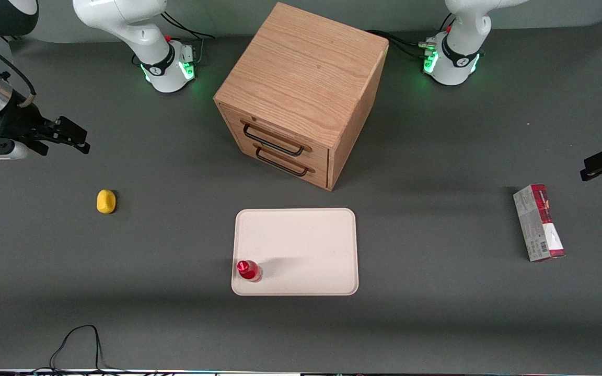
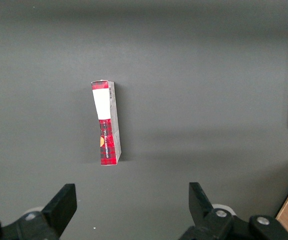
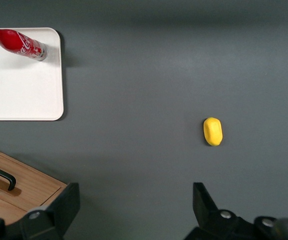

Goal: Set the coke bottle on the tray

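Note:
The red coke bottle [image 1: 249,270] stands upright on the cream-white tray [image 1: 301,245], in the tray's corner nearest the front camera at the working arm's end. It also shows in the right wrist view [image 3: 18,42] on the tray [image 3: 19,90]. My gripper [image 1: 73,140] is open and empty, raised above the table toward the working arm's end, well apart from the bottle. In the right wrist view the gripper [image 3: 134,200] has only bare table between its fingers.
A wooden two-drawer cabinet [image 1: 301,94] stands farther from the front camera than the tray. A yellow lump [image 1: 106,201] lies on the table near my gripper. A red-and-grey carton [image 1: 539,222] lies toward the parked arm's end.

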### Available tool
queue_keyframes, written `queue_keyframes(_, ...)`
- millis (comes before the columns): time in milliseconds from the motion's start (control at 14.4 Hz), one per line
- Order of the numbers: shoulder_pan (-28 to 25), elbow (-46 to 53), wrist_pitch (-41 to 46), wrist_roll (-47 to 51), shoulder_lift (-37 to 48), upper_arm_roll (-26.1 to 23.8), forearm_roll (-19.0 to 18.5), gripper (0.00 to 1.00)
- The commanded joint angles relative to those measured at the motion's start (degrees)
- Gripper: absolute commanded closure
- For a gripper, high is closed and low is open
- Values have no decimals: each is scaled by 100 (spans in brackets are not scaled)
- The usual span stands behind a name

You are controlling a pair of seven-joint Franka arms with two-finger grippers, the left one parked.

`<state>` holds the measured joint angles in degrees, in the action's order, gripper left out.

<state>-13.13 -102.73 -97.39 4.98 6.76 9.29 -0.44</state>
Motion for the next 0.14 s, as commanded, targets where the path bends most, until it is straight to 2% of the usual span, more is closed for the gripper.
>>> queue_keyframes(0, -50, 235, 19, -85, -219, 20, 105, 0)
queue_keyframes(69, -41, 288, 19, -76, -245, 20, 105, 0)
